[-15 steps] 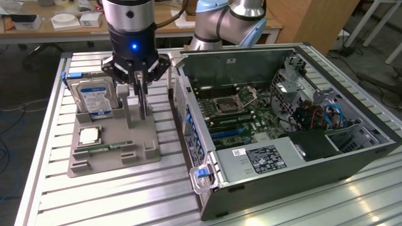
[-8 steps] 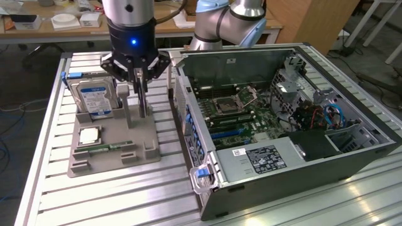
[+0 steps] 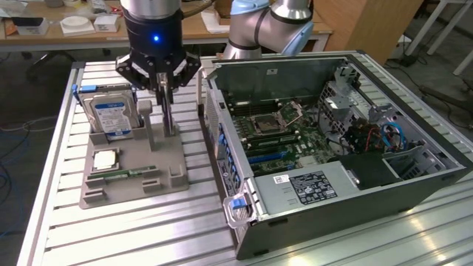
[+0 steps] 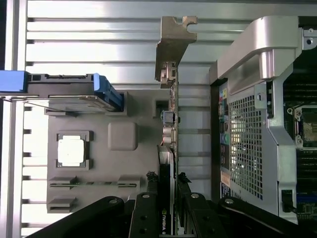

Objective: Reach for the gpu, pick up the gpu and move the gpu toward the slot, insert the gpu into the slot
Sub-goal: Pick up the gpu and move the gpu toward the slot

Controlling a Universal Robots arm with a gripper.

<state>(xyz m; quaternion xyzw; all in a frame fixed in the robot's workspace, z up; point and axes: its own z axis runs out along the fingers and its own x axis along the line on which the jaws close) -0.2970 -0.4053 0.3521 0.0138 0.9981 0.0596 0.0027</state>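
The gpu (image 3: 169, 115) stands on edge in the grey holder tray (image 3: 174, 166), a thin dark card beside the tray's upright post. The wrist view looks along its edge, with the card (image 4: 172, 114) ending in its silver bracket (image 4: 173, 44). My gripper (image 3: 164, 100) comes straight down over it, and its black fingers (image 4: 150, 198) press against both faces of the card, shut on it (image 4: 168, 182). The card's lower edge still rests in the tray. The slot (image 3: 267, 157) is a long blue strip on the green motherboard inside the open computer case.
The tray (image 4: 123, 136) also holds a blue-labelled hard drive (image 3: 111, 113), a silver processor (image 3: 106, 159) and a green memory stick (image 3: 122, 173). The open case (image 3: 402, 183) lies at the exterior view's right, its perforated rear wall (image 4: 247, 134) close beside the card. A power supply (image 3: 307, 188) sits inside it.
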